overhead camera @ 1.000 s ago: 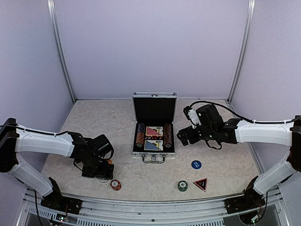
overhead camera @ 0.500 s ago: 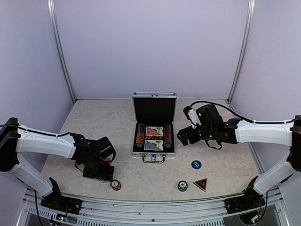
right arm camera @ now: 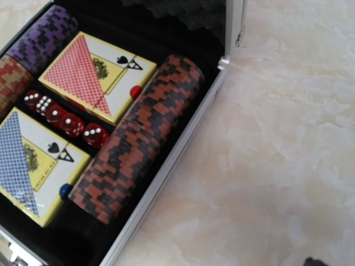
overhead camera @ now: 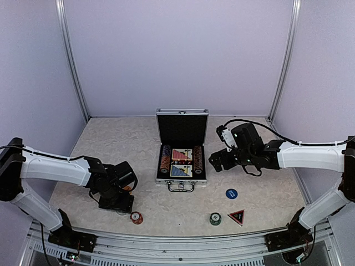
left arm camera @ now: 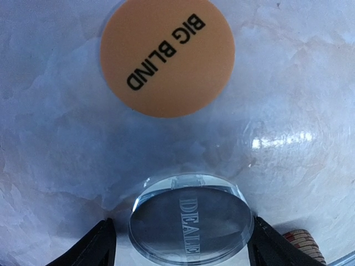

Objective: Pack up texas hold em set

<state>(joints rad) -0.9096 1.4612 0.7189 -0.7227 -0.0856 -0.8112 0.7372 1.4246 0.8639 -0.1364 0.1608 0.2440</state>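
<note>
While the left arm [overhead camera: 61,169] hangs low over the table [overhead camera: 266,205], its jaws stand apart astride the clear dealer disc [left arm camera: 191,227], with the orange big-blind disc [left arm camera: 167,55] just beyond. The open case [overhead camera: 181,158] lies well to its right. The right arm [overhead camera: 310,154] has its jaws apart and empty.

The pale marbled tabletop [overhead camera: 272,188] carried an open silver case [overhead camera: 182,130] at its middle. Right of the case and nearer the front lay a blue disc [overhead camera: 231,193]. Closer to the front edge stood a green chip stack [overhead camera: 215,219], just beside a red-black triangle marker [overhead camera: 237,216]. At front left sat a red chip stack [overhead camera: 136,217], an orange BIG BLIND disc [left arm camera: 167,55] and a clear dealer disc [left arm camera: 191,221], none touching.
</note>
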